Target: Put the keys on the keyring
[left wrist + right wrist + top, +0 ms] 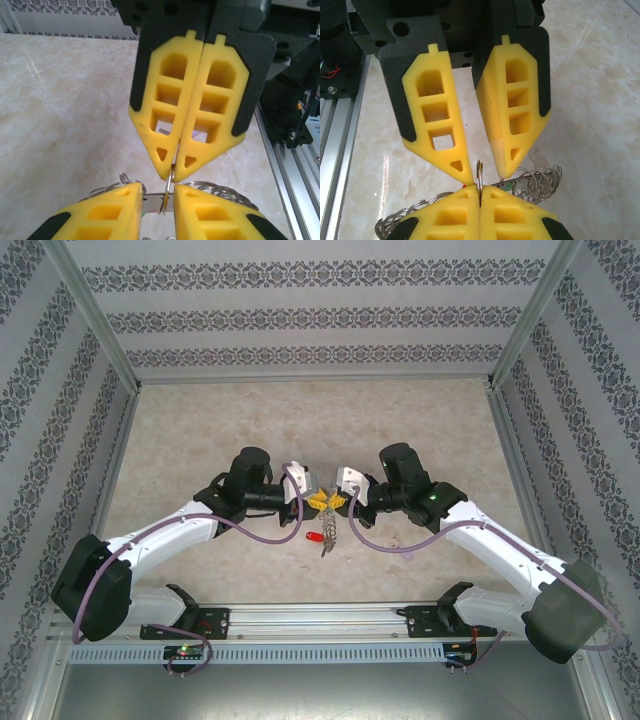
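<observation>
Where the two arms meet over the middle of the table (200, 430), we find the right gripper (479, 194) fully closed. Its yellow fingertips are pressed together on a small wire loop (479, 172), which stands up between them. The left gripper (158, 192) faces it tip to tip. Its fingers are parted by a narrow gap, and the same loop passes through that gap. We cannot tell whether either left pad touches the wire, and we see nothing clamped there.

The keyring (327, 537) sits directly at the fingertips. In the top view it extends from them toward the near edge of the table and appears edge-on. In both wrist views its fringe of wire coils spreads to either side of the pinched loop, just behind the fingers. We cannot tell whether the pinched loop belongs to the rim or to a key.

A red tag (314, 538) lies just beside the keyring on its left. We cannot tell whether it is attached
</observation>
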### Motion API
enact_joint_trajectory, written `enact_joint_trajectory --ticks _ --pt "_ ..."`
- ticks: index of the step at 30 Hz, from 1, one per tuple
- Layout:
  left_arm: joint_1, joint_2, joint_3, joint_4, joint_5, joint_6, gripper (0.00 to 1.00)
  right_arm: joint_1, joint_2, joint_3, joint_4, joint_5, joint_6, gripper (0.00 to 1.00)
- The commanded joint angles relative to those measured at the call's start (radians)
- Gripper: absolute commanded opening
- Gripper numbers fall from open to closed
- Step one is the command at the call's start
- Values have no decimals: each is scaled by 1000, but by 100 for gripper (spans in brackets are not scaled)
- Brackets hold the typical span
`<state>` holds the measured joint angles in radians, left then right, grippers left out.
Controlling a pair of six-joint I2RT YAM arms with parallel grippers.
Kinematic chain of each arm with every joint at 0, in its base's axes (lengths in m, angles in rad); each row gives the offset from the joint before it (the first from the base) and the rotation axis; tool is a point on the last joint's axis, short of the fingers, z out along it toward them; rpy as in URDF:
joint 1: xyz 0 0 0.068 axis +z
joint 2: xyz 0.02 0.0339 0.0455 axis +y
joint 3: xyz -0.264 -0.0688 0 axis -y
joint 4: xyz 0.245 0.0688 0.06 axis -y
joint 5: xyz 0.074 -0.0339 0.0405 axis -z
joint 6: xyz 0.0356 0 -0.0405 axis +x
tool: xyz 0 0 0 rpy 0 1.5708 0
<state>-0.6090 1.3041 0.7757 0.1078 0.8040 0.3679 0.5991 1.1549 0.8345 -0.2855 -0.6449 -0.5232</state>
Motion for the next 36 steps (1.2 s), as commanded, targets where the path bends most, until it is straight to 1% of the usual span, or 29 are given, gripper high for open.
enact_joint_trajectory --ticks 1,9,13,16,23,27,30,31,36 --pt "-9 -11 24 -49 10 43 25 1 0 39 2 -39 -9 0" --pt "-12 16 44 -30 37 38 25 1 5 41 17 -51 12 0" --pt "-15 25 48 -31 42 42 23 1 6 46 11 -40 17 0" --pt "-18 30 52 -44 43 50 17 0 5 48 14 -41 20 0" --pt "-22 33 55 -69 34 63 17 1 12 55 15 -42 27 0" --pt "-23 33 57 -77 35 71 11 2 16 57 21 -42 32 0" --pt "-25 32 56 -77 35 72 5 2 16 56 25 -42 40 0" --pt "-25 34 57 -80 32 74 0 2 15 56 28 -42 43 0" --pt "-25 31 50 -76 31 73 0 2 5 50 30 -39 46 0"
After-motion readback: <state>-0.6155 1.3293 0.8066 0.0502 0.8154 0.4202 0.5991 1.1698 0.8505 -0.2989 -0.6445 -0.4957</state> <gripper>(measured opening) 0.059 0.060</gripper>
